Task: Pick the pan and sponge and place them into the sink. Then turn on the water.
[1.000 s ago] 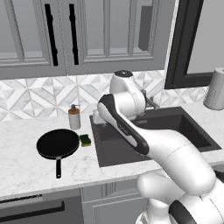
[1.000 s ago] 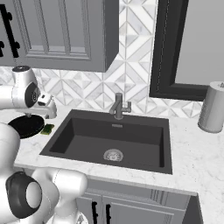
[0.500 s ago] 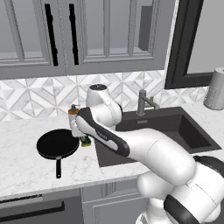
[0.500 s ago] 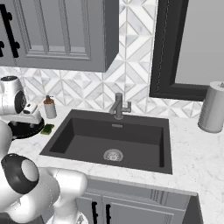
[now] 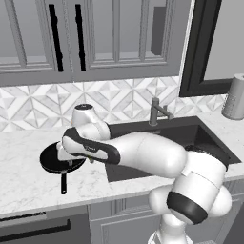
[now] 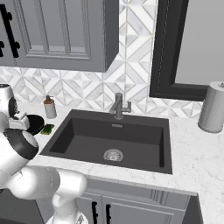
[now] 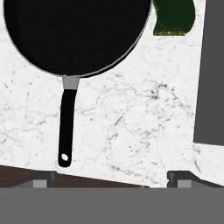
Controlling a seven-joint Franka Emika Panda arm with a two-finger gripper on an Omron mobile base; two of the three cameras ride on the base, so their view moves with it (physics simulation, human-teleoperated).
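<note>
The black pan (image 7: pixel 74 35) lies on the white marble counter, its long handle (image 7: pixel 66 127) pointing toward the counter's front edge. My gripper (image 7: pixel 111 178) hangs above the counter in front of the pan, open, with nothing between its fingertips (image 7: pixel 43 178). The handle lies nearer the left fingertip. The green sponge (image 7: pixel 173 17) lies beside the pan, between it and the sink (image 7: pixel 212 70). From the bases, the pan (image 5: pixel 55 159) lies partly under my arm, and the sponge (image 6: pixel 47 129) rests at the left rim of the sink (image 6: pixel 65 131). The grey faucet (image 6: pixel 118 106) stands behind the basin, with no water running.
A soap dispenser (image 6: pixel 49 107) stands by the backsplash behind the sponge. A paper towel roll (image 6: pixel 213 107) stands on the counter right of the sink. Wall cabinets hang above. The counter's front edge runs just under the gripper.
My arm has swung left from the sink's left rim to above the pan. The gripper has stayed open.
</note>
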